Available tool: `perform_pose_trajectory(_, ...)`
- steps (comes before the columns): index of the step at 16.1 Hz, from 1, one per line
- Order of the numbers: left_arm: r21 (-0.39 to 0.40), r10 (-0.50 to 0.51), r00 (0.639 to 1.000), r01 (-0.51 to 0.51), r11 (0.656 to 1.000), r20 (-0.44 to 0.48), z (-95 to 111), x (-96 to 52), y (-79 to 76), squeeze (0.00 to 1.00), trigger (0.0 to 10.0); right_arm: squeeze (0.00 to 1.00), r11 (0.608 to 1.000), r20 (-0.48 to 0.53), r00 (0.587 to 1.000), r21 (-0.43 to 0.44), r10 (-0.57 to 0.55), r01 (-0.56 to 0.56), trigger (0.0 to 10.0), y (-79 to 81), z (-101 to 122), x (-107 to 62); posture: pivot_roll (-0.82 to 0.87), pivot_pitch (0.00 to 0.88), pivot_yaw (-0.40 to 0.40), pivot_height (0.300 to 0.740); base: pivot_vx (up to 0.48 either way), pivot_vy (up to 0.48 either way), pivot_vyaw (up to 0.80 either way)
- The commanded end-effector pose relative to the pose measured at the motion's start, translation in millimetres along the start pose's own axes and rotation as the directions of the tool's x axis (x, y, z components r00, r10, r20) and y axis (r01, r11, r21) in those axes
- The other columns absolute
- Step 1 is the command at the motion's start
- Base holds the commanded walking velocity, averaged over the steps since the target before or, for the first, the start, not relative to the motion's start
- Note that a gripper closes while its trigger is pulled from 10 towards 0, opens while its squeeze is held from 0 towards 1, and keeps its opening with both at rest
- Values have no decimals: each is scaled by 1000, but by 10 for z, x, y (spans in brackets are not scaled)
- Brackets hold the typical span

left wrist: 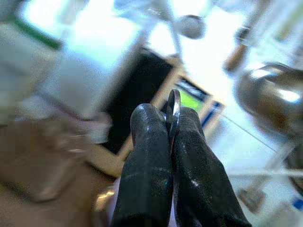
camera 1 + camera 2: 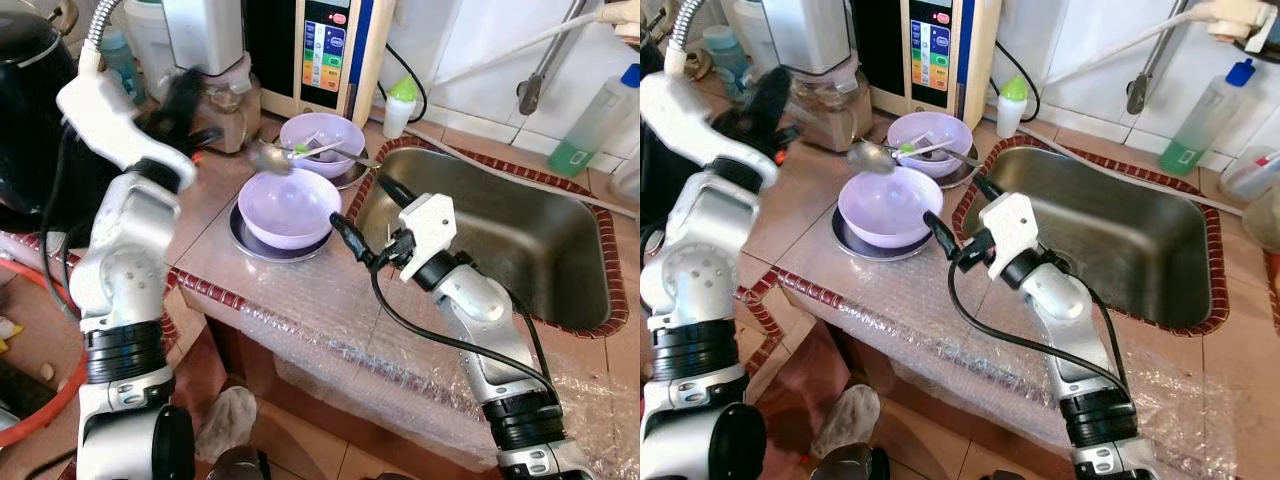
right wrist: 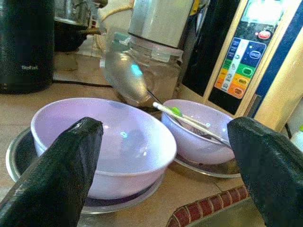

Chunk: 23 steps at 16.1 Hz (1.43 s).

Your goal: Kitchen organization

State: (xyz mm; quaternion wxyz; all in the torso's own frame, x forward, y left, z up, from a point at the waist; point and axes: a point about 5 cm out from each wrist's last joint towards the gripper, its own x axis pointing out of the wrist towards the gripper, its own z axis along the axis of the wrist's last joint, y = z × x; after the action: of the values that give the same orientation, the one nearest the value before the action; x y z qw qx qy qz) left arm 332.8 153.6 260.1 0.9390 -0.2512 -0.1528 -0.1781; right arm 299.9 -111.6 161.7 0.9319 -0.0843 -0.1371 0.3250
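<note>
Up and to the left of the near lilac bowl (image 2: 289, 208), left gripper (image 2: 200, 135) jaws are clamped on a metal spoon (image 2: 270, 157). Right gripper (image 2: 360, 215), at the bowl's 3 o'clock, jaws apart. Recommend lowering the spoon level into the bowl before release.

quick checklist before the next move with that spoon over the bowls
1. Left claw shut on the spoon handle: ok.
2. Held spoon is up and to the left of the near purple bowl: ok.
3. Near purple bowl seated on its metal plate: ok.
4. Right claw open and low in front of the near bowl, apart from it: ok.
5. Far purple bowl already holds utensils, so less room there: not ok.
6. Whether the spoon is clean: cannot tell.
</note>
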Motion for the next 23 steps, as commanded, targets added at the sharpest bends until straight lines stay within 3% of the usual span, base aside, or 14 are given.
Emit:
perform_pose_trajectory(1,55,-110,994,111,992,-20,16,61,-209,0,0,0,1000,24,1000,-3,16,-16,10000,-7,65,26,40,2,4,740,0,0,0)
perform_pose_trajectory(3,103,-223,972,229,968,-68,-45,101,-427,0,0,0,999,51,998,3,40,-41,10000,34,130,76,37,1,8,740,0,0,0)
perform_pose_trajectory(6,220,-421,889,454,863,-181,-183,70,-737,0,0,0,999,76,996,-10,42,-41,10000,69,166,148,23,0,26,740,0,0,0)
perform_pose_trajectory(8,212,-460,863,499,840,-210,-224,44,-789,0,0,0,999,82,996,-23,31,-29,10000,82,161,198,17,0,32,740,0,0,0)
perform_pose_trajectory(9,210,-482,847,525,825,-225,-251,33,-826,0,0,0,1000,84,996,-22,16,-15,4510,83,158,239,13,0,37,740,0,0,0)
perform_pose_trajectory(10,214,-502,828,553,805,-248,-287,18,-859,0,0,0,1000,88,996,-21,5,-3,1765,81,161,266,13,0,37,740,0,0,0)
perform_pose_trajectory(11,219,-507,824,560,799,-254,-300,13,-867,0,0,0,1000,89,996,-18,1,0,0,79,162,273,14,0,38,740,0,0,0)
perform_pose_trajectory(17,237,-504,804,581,779,-315,-473,-87,-796,0,0,0,996,49,995,6,-85,85,0,-62,82,271,26,0,26,740,0,0,0)
perform_pose_trajectory(23,238,-498,805,577,781,-322,-548,-128,-770,0,0,0,996,-62,996,55,-67,70,0,-72,-88,250,23,0,20,740,0,0,0)
